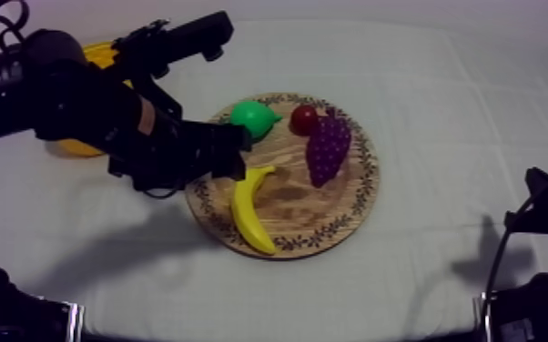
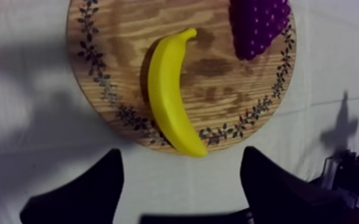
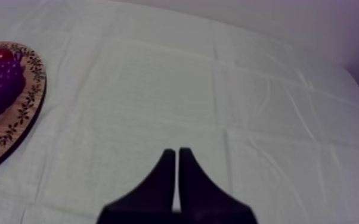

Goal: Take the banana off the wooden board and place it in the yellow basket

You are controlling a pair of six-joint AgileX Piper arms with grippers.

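Top view: banana (image 1: 252,211) on board (image 1: 334,211)

Fruit lay on the round, pattern-rimmed wooden board (image 1: 300,207).
The yellow toy banana (image 1: 248,214) lay front-left, the purple bunch of grapes (image 1: 328,150) to its right, the green pear (image 1: 255,118) and small red fruit (image 1: 303,119) behind them; the yellow basket (image 1: 101,55) stood off the board's left.

No text, label, brand mark, number or sign can be read on any surface in the three views. The only marking noted is the dark leaf-and-vine ornament running round the rim of the wooden board (image 1: 300,209); it is a pattern and carries no lettering.
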